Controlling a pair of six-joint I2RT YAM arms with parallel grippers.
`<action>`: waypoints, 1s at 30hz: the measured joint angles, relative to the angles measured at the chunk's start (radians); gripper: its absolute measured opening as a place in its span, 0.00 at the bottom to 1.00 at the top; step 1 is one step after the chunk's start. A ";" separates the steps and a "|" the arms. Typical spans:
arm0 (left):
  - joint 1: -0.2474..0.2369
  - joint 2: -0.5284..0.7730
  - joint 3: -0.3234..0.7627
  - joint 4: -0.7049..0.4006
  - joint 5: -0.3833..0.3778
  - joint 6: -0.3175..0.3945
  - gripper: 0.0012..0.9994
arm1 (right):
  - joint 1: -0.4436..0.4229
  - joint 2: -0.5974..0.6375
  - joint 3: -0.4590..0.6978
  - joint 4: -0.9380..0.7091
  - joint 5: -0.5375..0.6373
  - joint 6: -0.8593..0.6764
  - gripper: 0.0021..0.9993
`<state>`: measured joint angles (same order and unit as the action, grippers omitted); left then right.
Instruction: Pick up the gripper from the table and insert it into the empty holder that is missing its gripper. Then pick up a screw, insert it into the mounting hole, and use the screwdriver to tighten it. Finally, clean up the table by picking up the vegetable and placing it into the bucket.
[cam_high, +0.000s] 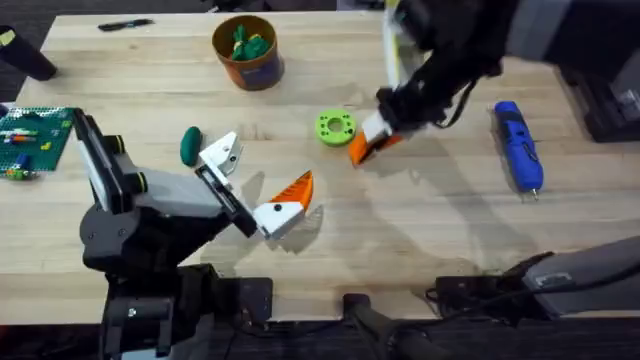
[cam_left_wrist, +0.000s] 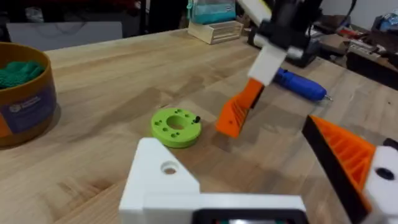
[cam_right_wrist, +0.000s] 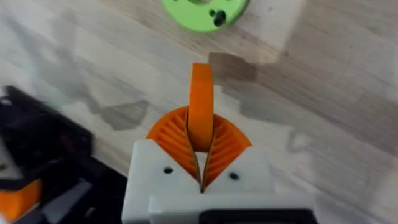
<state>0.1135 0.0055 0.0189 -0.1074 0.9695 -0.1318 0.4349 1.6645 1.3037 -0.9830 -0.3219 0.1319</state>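
Note:
My right gripper (cam_high: 372, 140) is shut on the gripper (cam_right_wrist: 201, 106), a small orange wedge that sticks out between its ribbed orange pads (cam_right_wrist: 227, 146). It hangs low over the table just right of a lime green disc (cam_high: 334, 127). The left gripper (cam_high: 265, 170) is open. One finger is the bare white holder (cam_high: 222, 152), which also fills the foreground of the left wrist view (cam_left_wrist: 161, 180); the other carries an orange tip (cam_high: 295, 187). The dark green vegetable (cam_high: 190, 145) lies beside the holder. The blue screwdriver (cam_high: 518, 143) lies at the right. The bucket (cam_high: 248, 50) stands at the back.
The bucket holds dark green pieces (cam_high: 250, 42). A small dark screw (cam_left_wrist: 196, 119) sits on the lime disc (cam_left_wrist: 177, 126). A green brick baseplate (cam_high: 35, 135) lies at the left edge, and a black tool (cam_high: 125, 24) at the far left.

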 joint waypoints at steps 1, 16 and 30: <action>0.000 0.000 0.000 0.000 0.000 0.000 0.99 | -0.018 -0.005 0.012 -0.001 -0.030 0.000 0.01; 0.000 0.000 0.000 -0.006 0.040 0.002 0.99 | -0.168 0.007 0.060 0.065 -0.547 -0.133 0.01; 0.000 0.000 0.000 -0.016 0.114 0.049 0.99 | -0.102 0.235 0.060 -0.052 -0.978 -0.395 0.01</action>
<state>0.1135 0.0055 0.0189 -0.1234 1.0834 -0.0828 0.3330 1.8999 1.3636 -1.0349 -1.3002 -0.2635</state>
